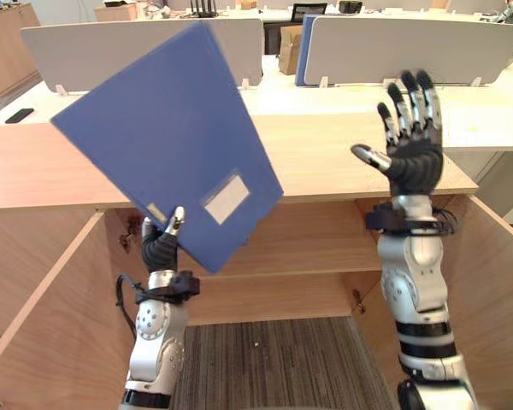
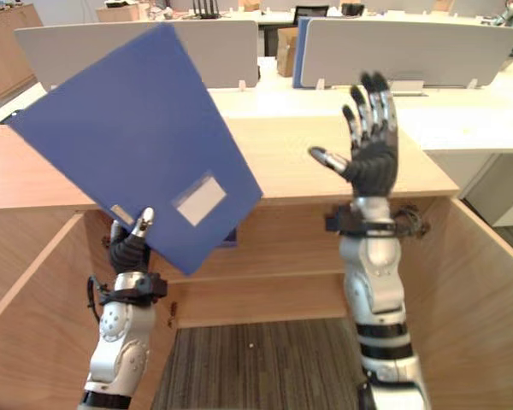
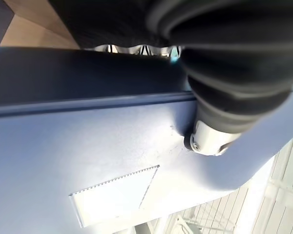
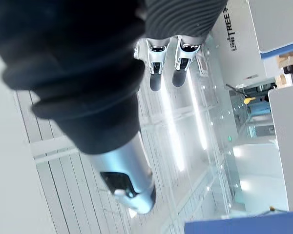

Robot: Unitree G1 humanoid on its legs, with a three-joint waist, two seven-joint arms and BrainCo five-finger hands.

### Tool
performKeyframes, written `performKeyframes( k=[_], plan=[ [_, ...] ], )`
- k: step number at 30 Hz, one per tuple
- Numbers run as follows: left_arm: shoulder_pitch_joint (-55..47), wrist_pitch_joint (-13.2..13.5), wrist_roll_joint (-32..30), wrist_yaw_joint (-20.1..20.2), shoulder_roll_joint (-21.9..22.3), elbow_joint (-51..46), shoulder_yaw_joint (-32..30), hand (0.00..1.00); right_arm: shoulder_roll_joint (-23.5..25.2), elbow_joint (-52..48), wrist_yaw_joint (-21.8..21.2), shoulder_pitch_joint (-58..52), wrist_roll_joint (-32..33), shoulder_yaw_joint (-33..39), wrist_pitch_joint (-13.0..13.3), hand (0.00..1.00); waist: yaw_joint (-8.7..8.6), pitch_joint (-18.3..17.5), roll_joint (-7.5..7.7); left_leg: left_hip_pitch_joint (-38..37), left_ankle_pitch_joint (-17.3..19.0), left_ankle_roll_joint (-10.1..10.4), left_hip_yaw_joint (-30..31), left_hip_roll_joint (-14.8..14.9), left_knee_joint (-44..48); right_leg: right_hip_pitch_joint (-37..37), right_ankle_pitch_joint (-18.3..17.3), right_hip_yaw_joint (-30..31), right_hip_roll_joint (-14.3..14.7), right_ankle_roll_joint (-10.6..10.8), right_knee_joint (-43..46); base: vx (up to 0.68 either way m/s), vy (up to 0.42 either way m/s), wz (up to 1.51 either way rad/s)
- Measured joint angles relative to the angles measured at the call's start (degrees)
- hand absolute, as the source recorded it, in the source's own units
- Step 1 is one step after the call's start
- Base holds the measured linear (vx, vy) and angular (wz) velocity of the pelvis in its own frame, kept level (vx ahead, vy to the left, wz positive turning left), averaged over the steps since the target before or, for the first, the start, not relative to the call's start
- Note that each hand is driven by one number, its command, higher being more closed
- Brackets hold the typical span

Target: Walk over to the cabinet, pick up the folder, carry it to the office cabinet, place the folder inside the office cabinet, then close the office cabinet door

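Note:
A blue folder (image 1: 171,137) with a white label is held up, tilted, in front of the wooden cabinet (image 1: 342,154). My left hand (image 1: 161,243) is shut on the folder's lower edge, thumb on its front face; the left wrist view shows the thumb (image 3: 210,141) pressed on the blue cover (image 3: 88,161). My right hand (image 1: 412,137) is raised to the right of the folder, apart from it, with its fingers (image 4: 156,73) straight and spread and nothing in it. The cabinet stands open below its top, with a shelf (image 1: 316,248) inside.
The cabinet's open doors (image 1: 43,299) flank both arms, and striped carpet (image 1: 274,363) lies in front. Behind the cabinet top are white desks with grey dividers (image 1: 137,47), another blue folder (image 1: 303,51) and a cardboard box (image 1: 289,47).

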State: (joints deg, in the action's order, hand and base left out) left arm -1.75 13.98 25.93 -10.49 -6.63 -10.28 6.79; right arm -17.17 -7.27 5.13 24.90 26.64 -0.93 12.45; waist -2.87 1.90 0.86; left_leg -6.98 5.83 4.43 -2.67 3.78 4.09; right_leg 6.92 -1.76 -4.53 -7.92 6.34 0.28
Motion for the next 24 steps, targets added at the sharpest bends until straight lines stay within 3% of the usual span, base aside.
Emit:
performKeyframes(
  k=[9,24],
  plan=[
    [2.30,0.01,1.35,1.99,-3.06,4.95,4.64,1.00,-9.16,15.36,0.13,16.50,3.94,-8.08,-1.30,0.00,0.50,-0.07,0.00,2.20,-0.30,-0.33,1.04,-0.29,1.53,-1.05,0.80,-0.36,-0.26,-0.27,0.01,-0.04,0.009,0.05],
    [2.88,0.02,3.40,3.34,-6.24,6.13,8.74,1.00,-10.99,23.19,-1.68,20.07,6.28,-14.94,-2.58,0.00,0.74,-1.33,0.21,4.08,-1.59,-0.35,2.32,-0.40,2.23,-1.90,1.82,-1.09,-0.20,-1.20,-0.11,-0.05,0.011,0.04]
  ],
)
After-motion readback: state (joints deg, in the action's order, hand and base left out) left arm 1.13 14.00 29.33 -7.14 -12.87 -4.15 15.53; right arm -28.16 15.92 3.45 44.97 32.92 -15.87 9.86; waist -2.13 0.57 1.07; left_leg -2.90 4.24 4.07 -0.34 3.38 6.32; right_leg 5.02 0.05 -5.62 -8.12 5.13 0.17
